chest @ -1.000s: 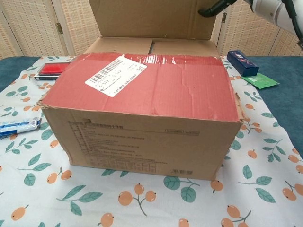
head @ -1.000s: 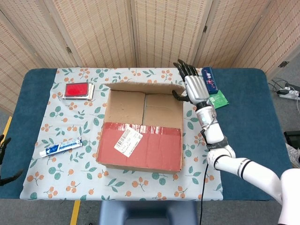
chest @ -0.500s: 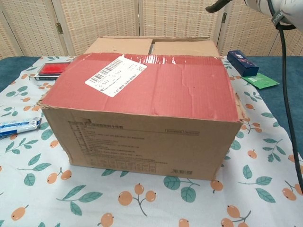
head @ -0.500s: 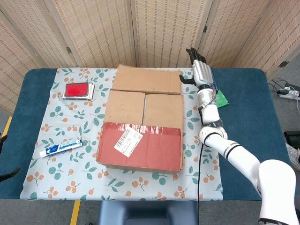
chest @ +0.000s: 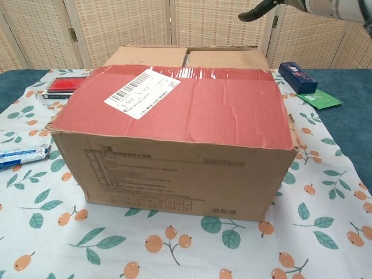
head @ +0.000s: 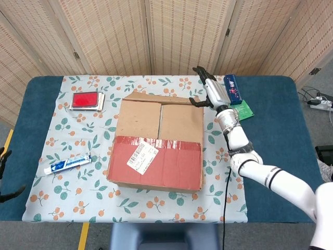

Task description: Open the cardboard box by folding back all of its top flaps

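Note:
The cardboard box stands mid-table. Its red taped front flap with a white label lies flat over the top. Two plain inner flaps lie flat behind it. The back flap is folded away and shows only as a narrow strip along the far edge. My right hand hovers at the box's far right corner, fingers spread, holding nothing; one dark finger shows in the chest view. Of my left hand only dark fingertips show at the far left edge, apart and holding nothing.
A red flat case lies far left, a toothpaste tube near left. A blue box and a green packet lie right of the box. A folding screen stands behind.
The back flap, upright a second ago, went over backwards and now shows narrower than half a second ago. My right hand followed it back, then came slightly forward and left.

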{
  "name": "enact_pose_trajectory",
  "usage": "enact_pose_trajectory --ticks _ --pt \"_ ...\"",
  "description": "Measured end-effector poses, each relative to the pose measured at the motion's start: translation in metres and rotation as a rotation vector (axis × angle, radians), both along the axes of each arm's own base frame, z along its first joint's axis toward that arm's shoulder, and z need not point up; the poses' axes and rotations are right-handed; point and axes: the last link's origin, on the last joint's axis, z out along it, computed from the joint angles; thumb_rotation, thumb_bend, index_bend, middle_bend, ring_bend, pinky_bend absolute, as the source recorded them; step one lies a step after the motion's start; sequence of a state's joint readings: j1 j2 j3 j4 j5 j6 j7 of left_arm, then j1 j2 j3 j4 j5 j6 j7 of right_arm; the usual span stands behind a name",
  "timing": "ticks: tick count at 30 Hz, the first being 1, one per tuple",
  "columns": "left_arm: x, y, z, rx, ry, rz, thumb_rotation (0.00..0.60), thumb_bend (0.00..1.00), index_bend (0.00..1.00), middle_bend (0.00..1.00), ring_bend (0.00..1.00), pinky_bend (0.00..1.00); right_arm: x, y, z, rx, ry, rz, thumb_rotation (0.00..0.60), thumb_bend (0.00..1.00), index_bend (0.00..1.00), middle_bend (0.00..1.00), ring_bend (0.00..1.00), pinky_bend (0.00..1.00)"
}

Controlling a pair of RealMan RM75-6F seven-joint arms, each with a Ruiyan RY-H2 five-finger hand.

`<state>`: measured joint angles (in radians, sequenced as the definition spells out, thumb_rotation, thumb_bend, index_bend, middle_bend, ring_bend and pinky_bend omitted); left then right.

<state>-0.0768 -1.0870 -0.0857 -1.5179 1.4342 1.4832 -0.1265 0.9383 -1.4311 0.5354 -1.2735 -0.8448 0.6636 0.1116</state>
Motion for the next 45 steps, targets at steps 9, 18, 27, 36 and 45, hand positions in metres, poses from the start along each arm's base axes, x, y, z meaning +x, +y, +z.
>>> enact_pose_trajectory --ticks 9,18,27,36,45 --pt "0.005 0.003 -0.010 -0.030 -0.004 -0.015 0.600 0.14 0.00 0.02 0.05 0.00 -0.010 0.094 0.012 0.261 -0.305 -0.006 0.600 0.39 0.00 0.05 0.15 0.10" --pt "0.009 0.009 -0.019 -0.043 0.017 -0.011 0.600 0.13 0.00 0.03 0.06 0.00 -0.030 0.139 0.032 0.387 -0.574 -0.077 0.600 0.39 0.00 0.07 0.18 0.15" --pt "0.013 0.012 -0.026 -0.069 0.040 -0.014 0.600 0.13 0.00 0.04 0.06 0.00 -0.046 0.159 0.029 0.553 -0.802 -0.240 0.600 0.39 0.00 0.07 0.18 0.16" --pt "0.011 0.013 -0.026 -0.060 0.049 0.003 0.600 0.13 0.00 0.04 0.06 0.00 -0.065 0.162 0.022 0.628 -0.869 -0.294 0.600 0.39 0.00 0.06 0.18 0.16" --pt "0.011 0.014 -0.028 -0.062 0.055 0.009 0.600 0.14 0.00 0.04 0.06 0.00 -0.077 0.157 0.027 0.637 -0.875 -0.229 0.600 0.39 0.00 0.06 0.18 0.16"
